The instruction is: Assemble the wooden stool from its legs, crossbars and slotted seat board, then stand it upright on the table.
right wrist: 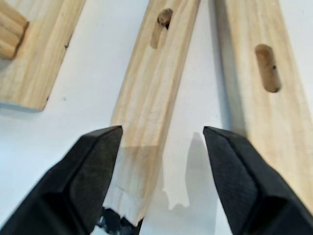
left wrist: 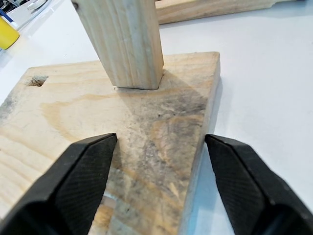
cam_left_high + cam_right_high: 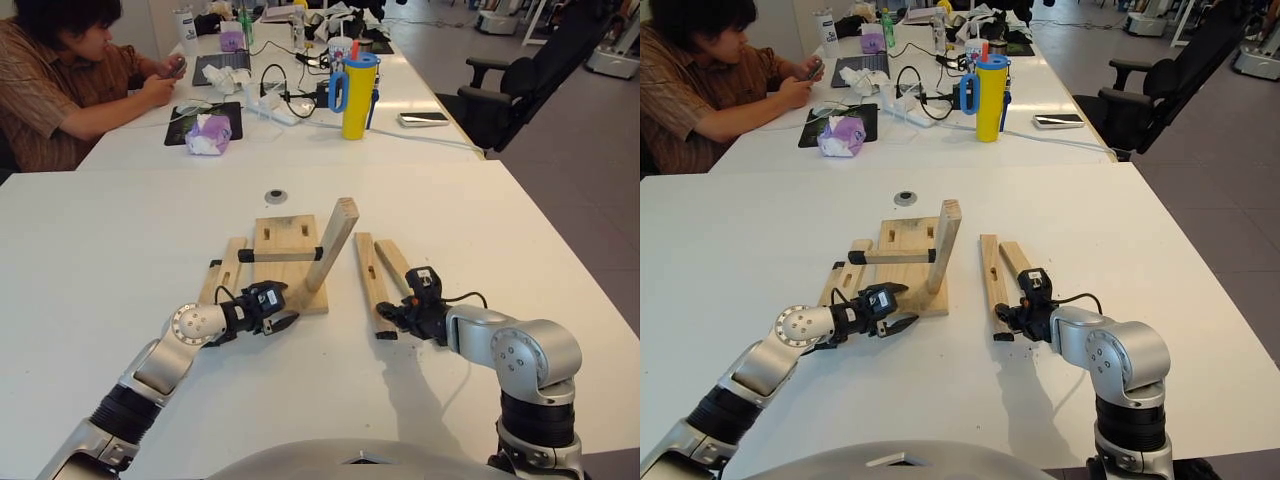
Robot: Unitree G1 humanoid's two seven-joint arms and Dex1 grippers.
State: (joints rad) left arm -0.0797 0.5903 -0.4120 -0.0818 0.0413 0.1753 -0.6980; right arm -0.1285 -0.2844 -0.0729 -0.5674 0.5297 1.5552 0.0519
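1. Closest to the robot, low over the white surface, the left gripper sits at the near edge of the seat board. It is open, with one finger over the wood and the other out past the board's edge, above the surface. I cannot tell whether either finger touches.
2. At the same depth on the right, the right gripper is open too. Its fingers are spread either side of the near end of a slotted leg, an end smeared white with a dark tip.
3. Just beside that piece a second loose leg lies flat, its slot facing up.
4. The seat board lies flat in the middle of the surface. A standing leg rises from its near right part, leaning to the right.
5. A crossbar with dark ends lies across the board, its right end at the standing leg.
6. Another flat leg lies against the board's left edge.
7. Beyond the board, a small round grommet is set in the surface.
8. Farther still, on the next surface back, stands a yellow bottle with a blue handle.
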